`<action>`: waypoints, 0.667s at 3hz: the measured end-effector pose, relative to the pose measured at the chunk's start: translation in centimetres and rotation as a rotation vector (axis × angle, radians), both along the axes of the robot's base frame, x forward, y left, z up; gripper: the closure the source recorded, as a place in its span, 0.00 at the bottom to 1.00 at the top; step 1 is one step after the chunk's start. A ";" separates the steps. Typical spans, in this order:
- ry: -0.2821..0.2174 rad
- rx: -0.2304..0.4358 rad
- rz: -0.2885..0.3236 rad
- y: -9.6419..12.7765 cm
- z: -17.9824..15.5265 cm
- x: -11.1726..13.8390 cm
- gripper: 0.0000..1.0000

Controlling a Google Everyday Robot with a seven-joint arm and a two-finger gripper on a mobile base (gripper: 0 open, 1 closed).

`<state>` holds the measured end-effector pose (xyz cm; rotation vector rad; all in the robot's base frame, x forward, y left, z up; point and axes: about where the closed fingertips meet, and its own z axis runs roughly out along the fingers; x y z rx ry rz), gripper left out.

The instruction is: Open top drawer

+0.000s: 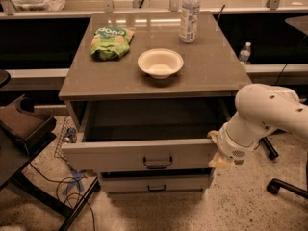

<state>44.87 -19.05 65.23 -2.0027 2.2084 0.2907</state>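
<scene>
The top drawer [139, 154] of the grey cabinet stands pulled out toward me, its dark inside showing and a small dark pull handle [158, 163] on its pale front. My gripper [217, 149] is at the drawer's right front corner, at the end of the white arm [262, 114] that comes in from the right. Its yellowish fingertips lie against the corner of the drawer front.
On the cabinet top [211, 66] stand a white bowl [160, 62], a green snack bag [111, 42] and a water bottle [189, 14]. A lower drawer [154, 184] is shut. A dark chair [21, 129] and cables are at the left, chair wheels [274, 186] at the right.
</scene>
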 end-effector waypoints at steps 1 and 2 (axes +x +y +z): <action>0.000 0.000 0.000 0.0 0.0 0.0 0.00; 0.000 0.000 0.000 0.0 0.0 0.0 0.17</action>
